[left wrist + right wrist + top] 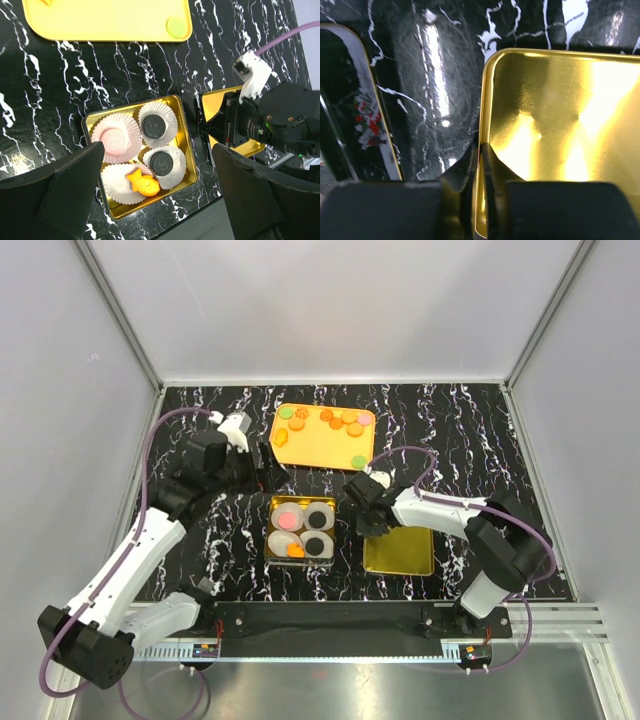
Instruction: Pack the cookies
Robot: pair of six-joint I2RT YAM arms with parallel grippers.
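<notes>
Cookies [336, 423] are seen from above, scattered on an orange tray [320, 450] at the far middle of the black marbled counter [470, 440]. Most are orange, with two green, one pink and one yellow. Nearer the arms, a gold tin [303, 498] is filled by four white paper cups [278, 540]. A pink cookie and two black ones are laid in three of them, and an orange one lies at the near-left cup. A gold lid [400, 555] is laid just right of the tin, inner side up. The left gripper [262, 462] is held between tray and tin. The right gripper [365, 525] is set at the lid's left edge.

From the left wrist, the left gripper [157, 150] is shown with its jaws wide apart and nothing held, above the tin. One cookie is seen in each cup; the orange one is fish-shaped. A green cookie is seen at the tray's near corner.

From the right wrist, the right gripper [481, 165] is seen clamped on the lid's rim, one finger inside and one outside. The tin's decorated outer wall is seen at the left, with a strip of counter between it and the lid.
</notes>
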